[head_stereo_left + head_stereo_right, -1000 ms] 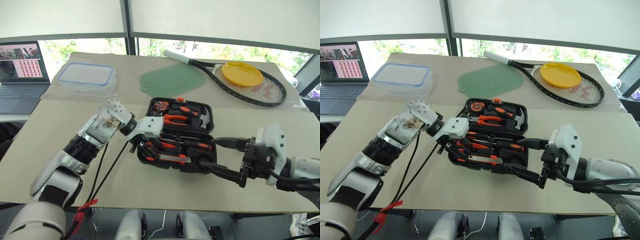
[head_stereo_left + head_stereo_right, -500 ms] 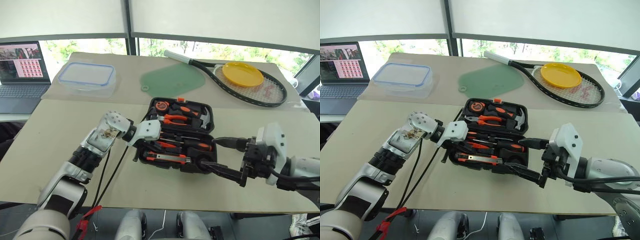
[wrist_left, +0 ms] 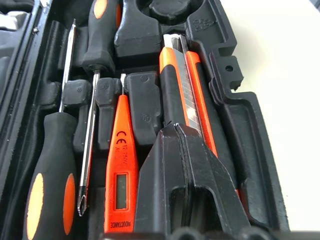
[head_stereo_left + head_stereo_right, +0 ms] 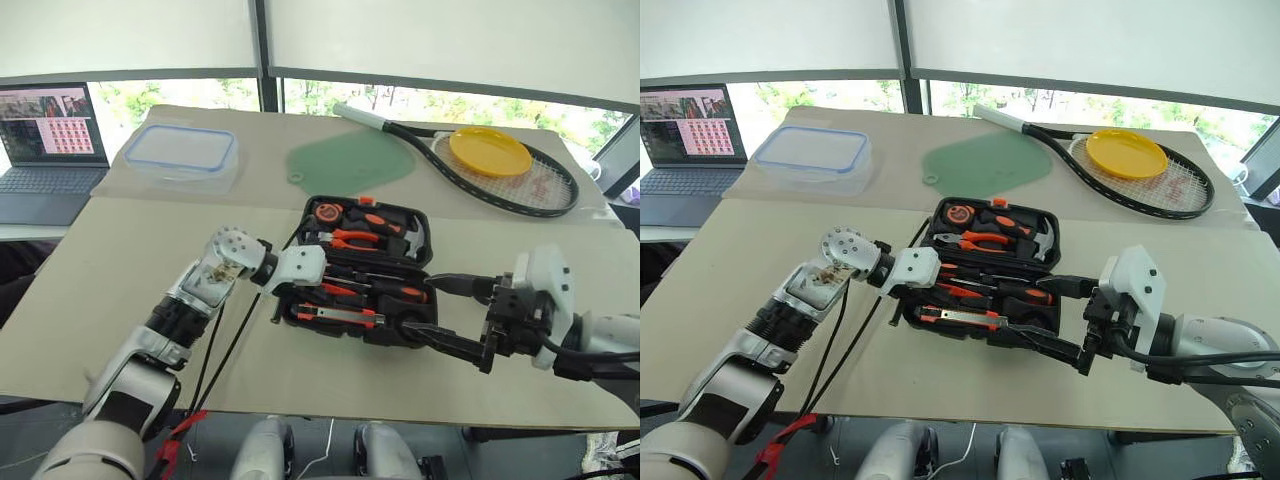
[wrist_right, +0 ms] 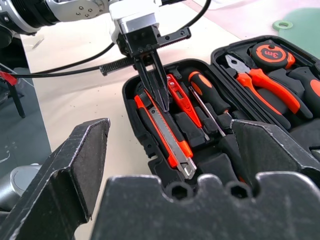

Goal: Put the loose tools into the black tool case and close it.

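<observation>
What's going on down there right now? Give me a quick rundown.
Left claw shut, tips on the utility knife in the open tool case. Right claw open at the case's near corner. Nothing blocking.

matt black moulded plastic tool case [image 4: 414, 330]; utility knife [image 3: 182, 95] with a bare metal blade strip.

Closed left claw [image 3: 186, 150] hides the handle end of the utility knife [image 3: 176, 80] in the open tool case [image 4: 1045, 222].

The claw's black fingers cover the knife's near end, so contact cannot be told. A black-and-orange screwdriver [image 3: 50, 185] and the orange tester screwdriver [image 3: 120, 175] are cut off at the left wrist picture's edge. The laptop [image 4: 45, 150] runs off the counter [image 4: 120, 260] view's side.
</observation>
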Action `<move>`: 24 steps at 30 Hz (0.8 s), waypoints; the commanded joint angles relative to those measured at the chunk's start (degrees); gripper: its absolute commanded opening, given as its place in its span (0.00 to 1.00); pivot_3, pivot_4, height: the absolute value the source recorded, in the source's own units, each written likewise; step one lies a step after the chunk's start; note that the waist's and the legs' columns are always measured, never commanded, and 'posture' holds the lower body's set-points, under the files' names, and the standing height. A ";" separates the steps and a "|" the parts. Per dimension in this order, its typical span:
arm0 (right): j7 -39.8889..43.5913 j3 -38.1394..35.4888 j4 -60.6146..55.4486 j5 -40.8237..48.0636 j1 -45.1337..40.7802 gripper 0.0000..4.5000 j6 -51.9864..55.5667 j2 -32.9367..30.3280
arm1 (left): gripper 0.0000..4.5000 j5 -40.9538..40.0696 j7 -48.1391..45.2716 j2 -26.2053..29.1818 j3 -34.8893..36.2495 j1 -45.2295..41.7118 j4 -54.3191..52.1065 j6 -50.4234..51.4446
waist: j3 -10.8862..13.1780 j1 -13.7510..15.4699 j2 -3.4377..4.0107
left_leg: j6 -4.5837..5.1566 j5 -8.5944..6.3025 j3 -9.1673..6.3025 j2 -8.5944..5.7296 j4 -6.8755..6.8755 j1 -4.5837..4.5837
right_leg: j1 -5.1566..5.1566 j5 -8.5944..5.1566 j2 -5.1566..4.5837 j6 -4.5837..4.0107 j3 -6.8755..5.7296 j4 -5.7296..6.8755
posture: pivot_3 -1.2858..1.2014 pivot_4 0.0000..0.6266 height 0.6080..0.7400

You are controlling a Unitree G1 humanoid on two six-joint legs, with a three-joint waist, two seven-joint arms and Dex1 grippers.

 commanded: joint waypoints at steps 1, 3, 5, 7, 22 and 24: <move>-0.07 -1.11 -0.43 0.57 -0.40 1.00 -0.02 -0.77 | 0.00 3.61 1.59 -0.44 -2.00 1.78 3.37 -1.80 | -0.01 -0.13 -0.01 | 0.00 0.00 0.01 0.01 0.00 -0.01 | -0.02 0.01 0.01 0.00 0.03 0.00 | 0.52 0.24 0.99; 0.05 -1.17 -0.29 0.62 -0.41 1.00 0.00 -0.88 | 0.00 3.67 1.83 -0.78 -1.92 2.05 3.67 -2.16 | -0.02 -0.18 0.02 | 0.00 0.00 0.01 0.01 -0.01 0.01 | -0.03 0.01 0.02 0.00 0.03 0.01 | 0.52 0.24 0.99; 0.23 -1.14 -0.07 0.62 -0.49 1.00 0.04 -1.06 | 0.00 3.21 1.94 -1.22 -1.50 2.52 3.06 -2.30 | -0.04 -0.16 0.04 | 0.00 0.00 0.01 0.01 -0.01 0.01 | -0.02 0.01 0.02 0.00 0.03 0.01 | 0.52 0.24 0.99; 0.38 -1.22 0.06 0.68 -0.52 1.00 0.11 -1.22 | 0.00 2.54 1.90 -1.43 -0.88 2.89 2.12 -2.50 | -0.05 -0.11 0.04 | 0.00 0.00 0.02 0.01 -0.01 0.01 | -0.01 0.01 0.01 0.00 0.03 0.00 | 0.52 0.24 0.99; 11.00 -25.75 11.96 -11.26 24.59 1.00 0.89 -3.06 | 0.55 -26.56 1.03 10.48 21.36 7.06 -28.05 30.73 | -0.03 -0.38 0.10 | 0.01 -0.01 0.04 0.03 -0.02 -0.05 | -0.08 0.00 0.01 0.04 0.06 0.00 | 0.52 0.24 0.99; 13.59 -27.96 15.37 -13.81 26.54 1.00 -0.08 -4.06 | 0.70 -28.72 1.13 12.92 22.92 8.84 -31.85 32.68 | -0.03 -0.56 0.10 | 0.01 -0.02 0.04 0.04 -0.04 -0.01 | -0.05 -0.01 0.03 0.06 0.07 -0.01 | 0.52 0.24 0.99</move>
